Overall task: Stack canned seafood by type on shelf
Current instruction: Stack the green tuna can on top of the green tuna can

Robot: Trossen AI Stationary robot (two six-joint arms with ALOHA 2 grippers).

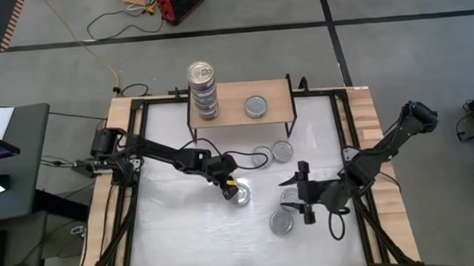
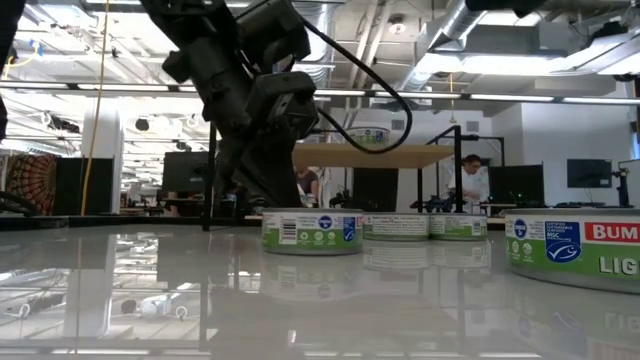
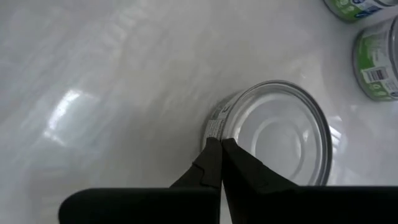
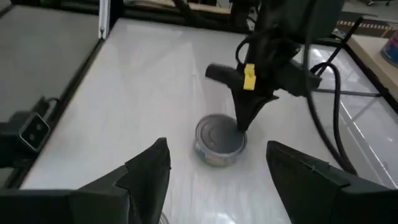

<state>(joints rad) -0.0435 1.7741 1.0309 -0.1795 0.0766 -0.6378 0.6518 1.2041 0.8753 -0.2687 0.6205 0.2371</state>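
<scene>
Silver-lidded, the loose can (image 1: 238, 194) sits mid-counter, in front of the shelf (image 1: 275, 93), with the left claw (image 1: 230, 187) pinched together at its rim, gripping nothing, so it should reopen wide and straddle the tin, while the right claw (image 1: 305, 193) waits spread near the counter's right edge.

Table surface (image 1: 185, 231): glossy white, light-wood edges. Shelf (image 1: 240, 101): light wood on black legs. Cans (image 2: 312, 231): silver lids, green-and-white labels bearing blue marks. Left gripper (image 4: 244, 122): black, yellow tag. Floor at 12 o'clock: grey, black stripes.
</scene>
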